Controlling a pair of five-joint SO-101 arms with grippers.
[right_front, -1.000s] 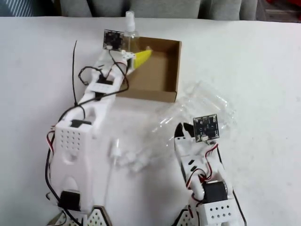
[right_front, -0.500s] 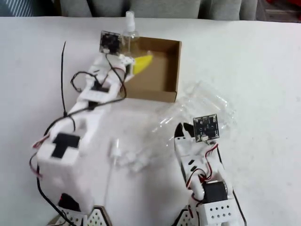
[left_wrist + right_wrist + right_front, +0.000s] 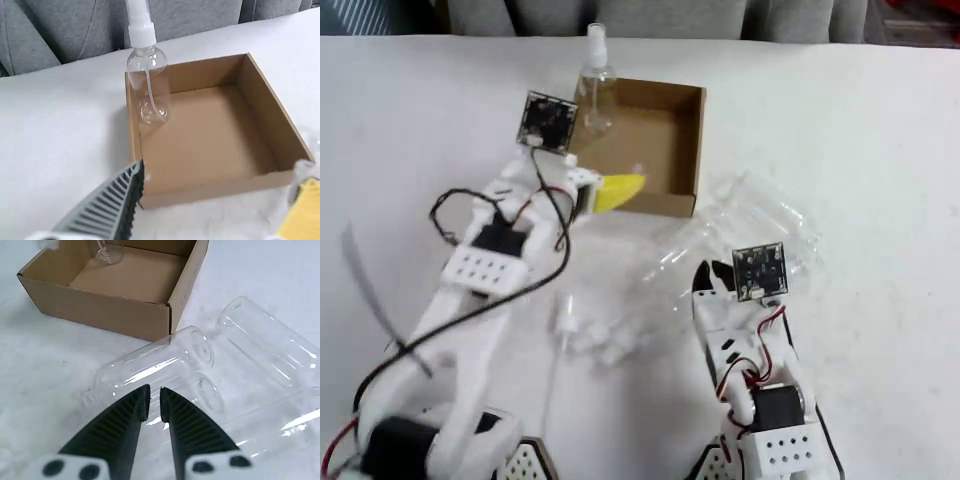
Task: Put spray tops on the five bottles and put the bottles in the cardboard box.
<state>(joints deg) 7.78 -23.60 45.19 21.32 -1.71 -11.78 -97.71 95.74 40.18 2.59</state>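
Lying just ahead of the right gripper (image 3: 153, 390) is the nearest uncapped bottle (image 3: 155, 365). It rests on its side on the tabletop (image 3: 840, 100), its long axis slanting across the line of the gripper's fingers rather than along it, with what looks like the narrow neck toward one side and the round base toward the cardboard box (image 3: 100, 305). That gripper's fingers are drawn together with only a slit between them and hold nothing. I judge they would have to spread before they could straddle the bottle's body. What look like three more clear bottles (image 3: 760, 225) lie tumbled behind and beside the first one, touching or nearly touching, all without tops. The whole cluster sits close to the right arm and well apart from the left one. In the high view the left gripper (image 3: 600, 192) sits at the box's near wall, on the corner toward its own side. Its grey finger (image 3: 120, 205) and yellow finger (image 3: 305, 210) are spread wide, with nothing between them. The box holds one thing, a capped spray bottle (image 3: 147, 85) standing upright in the far corner on the left arm's side, and the rest of its floor is bare cardboard. The loose spray tops (image 3: 610, 345), one with a long dip tube (image 3: 555, 370), lie on the tabletop between the two arms, so each remaining bottle needs one before it goes in.
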